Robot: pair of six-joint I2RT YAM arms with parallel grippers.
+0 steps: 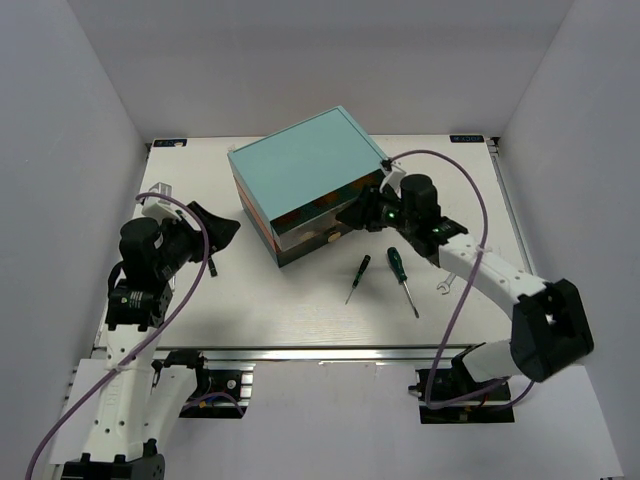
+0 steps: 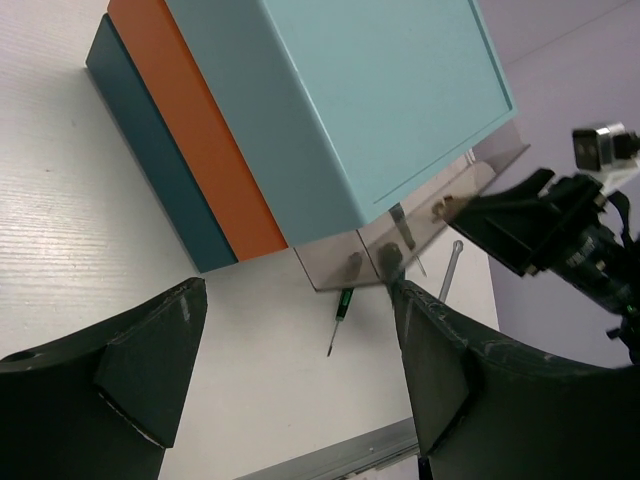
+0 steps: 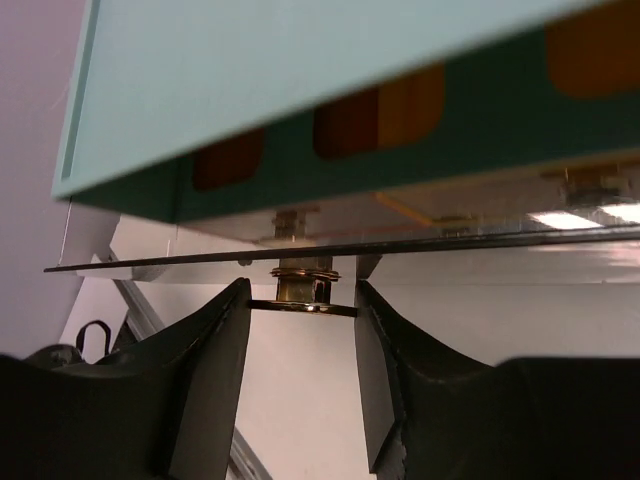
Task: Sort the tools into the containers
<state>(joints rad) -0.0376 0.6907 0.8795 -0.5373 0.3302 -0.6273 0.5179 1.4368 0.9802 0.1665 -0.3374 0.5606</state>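
Note:
The teal-topped chest (image 1: 305, 165) stands at the back of the table, with a clear drawer (image 1: 318, 234) at its near face. My right gripper (image 1: 352, 218) (image 3: 300, 310) is at that drawer, both pads touching the rim of its small brass-coloured knob (image 3: 303, 288). Two green-handled screwdrivers lie in front of the chest, a small one (image 1: 357, 277) (image 2: 342, 308) and a larger one (image 1: 404, 280). A small silver wrench (image 1: 446, 287) lies to their right. My left gripper (image 1: 222, 232) (image 2: 298, 300) hangs open left of the chest, with nothing in it.
The chest's left side shows an orange band (image 2: 200, 120) and a dark teal band (image 2: 150, 140). White walls close the table on three sides. A metal rail (image 1: 300, 352) runs along the near edge. The right arm's purple cable (image 1: 470, 215) arcs over the wrench.

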